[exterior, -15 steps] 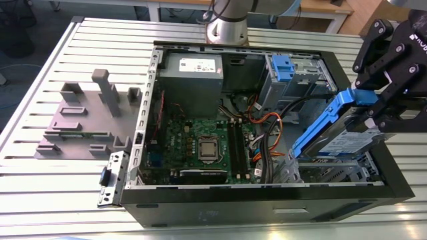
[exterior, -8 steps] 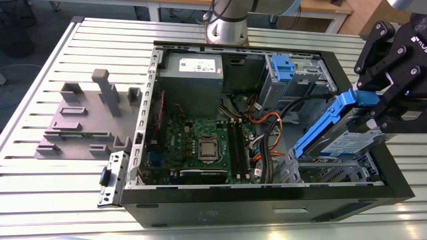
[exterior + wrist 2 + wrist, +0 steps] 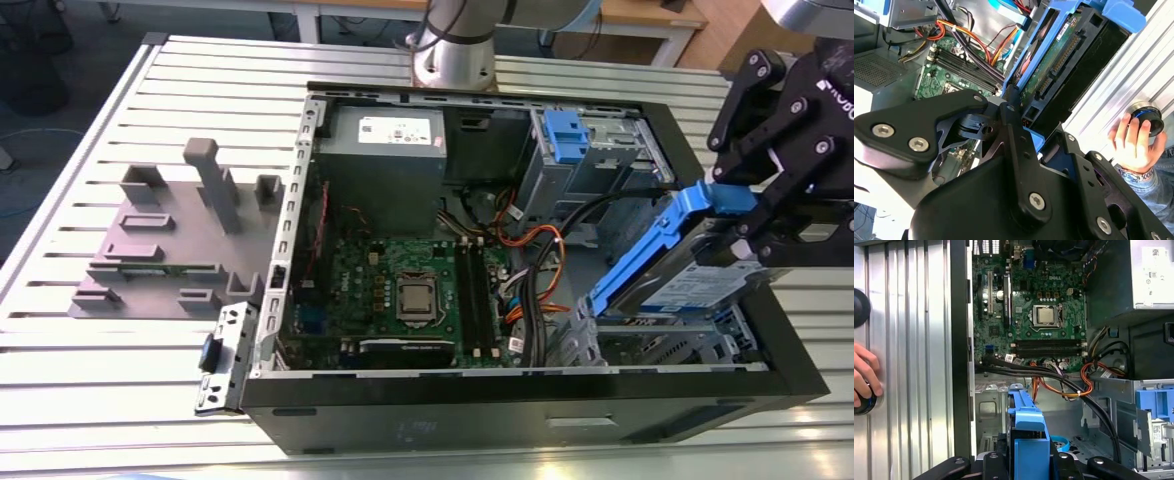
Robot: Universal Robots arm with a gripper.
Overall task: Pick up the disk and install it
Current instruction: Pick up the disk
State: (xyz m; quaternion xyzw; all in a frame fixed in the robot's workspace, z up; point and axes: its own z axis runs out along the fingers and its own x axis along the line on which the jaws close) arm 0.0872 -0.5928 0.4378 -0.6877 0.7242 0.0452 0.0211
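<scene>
Blue-railed, the disk [image 3: 694, 262] sits tilted, pinched in my gripper [image 3: 761, 225] over the drive cage [image 3: 661, 345]; I'd level it before seating.

Disk [image 3: 697, 285]: silver body, white-and-blue label, bright blue rails. Gripper [image 3: 747, 235]: black. Computer case [image 3: 801, 385]: black frame, grey metal inside. Circuit board [image 3: 400, 290]: green. Wire bundle [image 3: 534, 245]: orange, black. Table [image 3: 80, 380]: pale silver, ribbed. Slotted holder [image 3: 167, 240]: grey. Bracket [image 3: 566, 135]: blue.
</scene>
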